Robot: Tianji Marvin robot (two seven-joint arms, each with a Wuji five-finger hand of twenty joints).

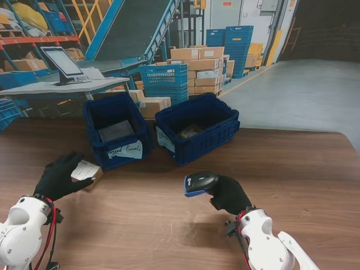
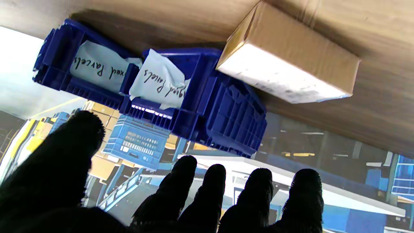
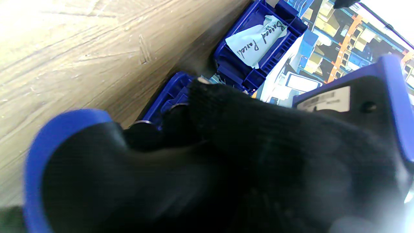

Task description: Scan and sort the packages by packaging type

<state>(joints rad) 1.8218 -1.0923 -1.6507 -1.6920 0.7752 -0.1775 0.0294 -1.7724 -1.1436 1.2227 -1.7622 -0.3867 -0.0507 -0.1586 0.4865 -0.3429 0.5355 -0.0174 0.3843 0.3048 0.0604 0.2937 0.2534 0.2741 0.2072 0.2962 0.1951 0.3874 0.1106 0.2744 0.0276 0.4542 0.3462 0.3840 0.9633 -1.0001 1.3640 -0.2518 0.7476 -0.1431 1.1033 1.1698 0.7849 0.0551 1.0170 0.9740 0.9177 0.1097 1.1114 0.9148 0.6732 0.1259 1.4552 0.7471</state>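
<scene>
A small cardboard box (image 1: 89, 172) with a white label lies on the wooden table at my left. My gloved left hand (image 1: 58, 178) sits right beside it, fingers spread; in the left wrist view the box (image 2: 288, 64) lies just beyond the fingertips (image 2: 210, 181) and no contact shows. My right hand (image 1: 228, 194) is shut on a black and blue barcode scanner (image 1: 199, 183), its head turned left toward the box. In the right wrist view the scanner (image 3: 355, 106) and the glove (image 3: 258, 161) fill most of the picture.
Two dark blue bins stand farther from me at mid-table: the left one (image 1: 115, 147) is labelled "Bagged Parcels" and holds a grey bag, while the right one (image 1: 198, 140) holds a parcel. Beyond the table are a desk with a monitor (image 1: 63, 63), stacked cartons and crates.
</scene>
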